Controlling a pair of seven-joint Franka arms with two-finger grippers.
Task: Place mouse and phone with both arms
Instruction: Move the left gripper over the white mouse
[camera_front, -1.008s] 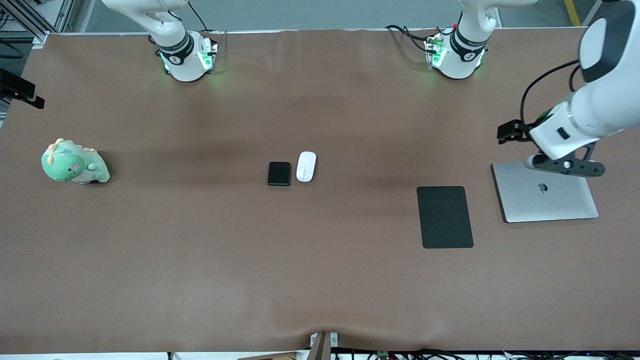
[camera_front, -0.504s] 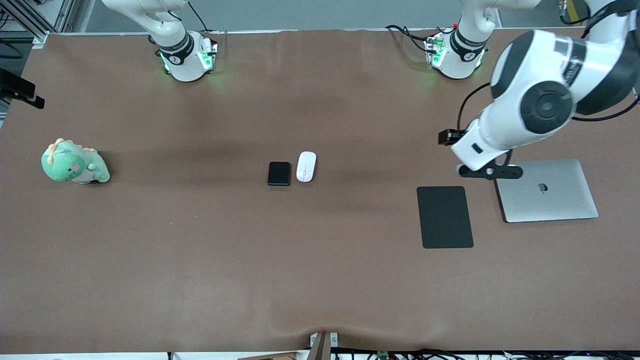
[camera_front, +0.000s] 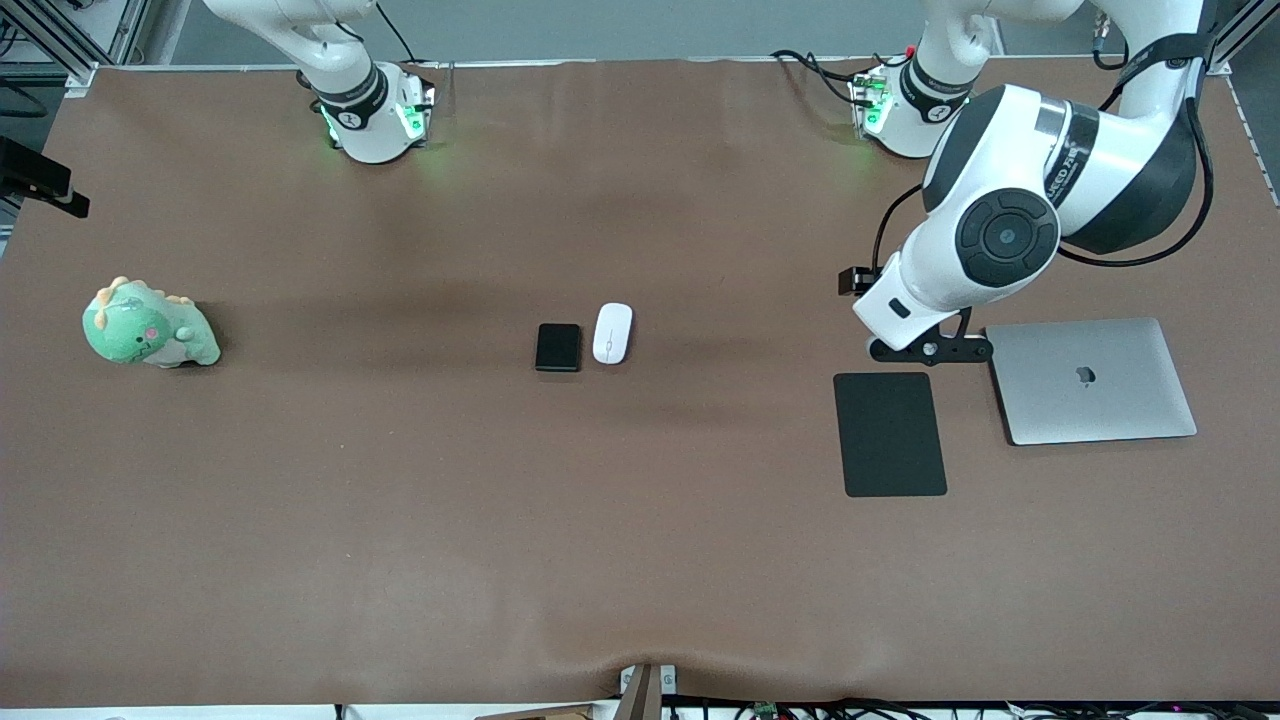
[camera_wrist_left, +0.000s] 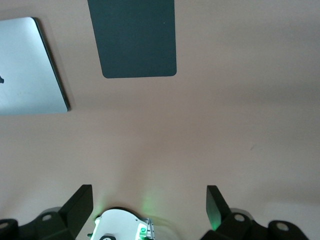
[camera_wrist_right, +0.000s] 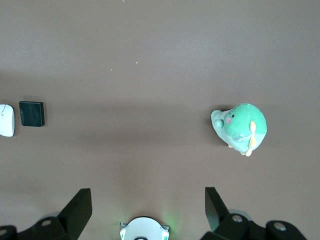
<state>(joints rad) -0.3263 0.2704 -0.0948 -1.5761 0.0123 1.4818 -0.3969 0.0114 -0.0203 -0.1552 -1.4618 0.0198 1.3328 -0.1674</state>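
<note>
The white mouse (camera_front: 612, 333) lies mid-table, and the black phone (camera_front: 558, 347) sits right beside it toward the right arm's end. Both rest free on the brown mat. My left gripper (camera_front: 930, 350) hangs open and empty over bare mat, by the edge of the mouse pad nearest the bases. In the left wrist view the left gripper (camera_wrist_left: 149, 205) has its fingers spread wide with nothing between them. My right gripper (camera_wrist_right: 146, 206) is open and empty high over the table. The right wrist view takes in the mouse (camera_wrist_right: 6, 120) and the phone (camera_wrist_right: 31, 113) far off.
A flat black mouse pad (camera_front: 889, 433) and a closed silver laptop (camera_front: 1090, 380) lie toward the left arm's end. A green plush dinosaur (camera_front: 148, 325) sits toward the right arm's end. The two arm bases (camera_front: 375, 115) glow green along the table's back edge.
The left arm has swung from over the laptop toward the table's middle and now hangs by the mouse pad. Mouse, phone and right arm have not moved.
</note>
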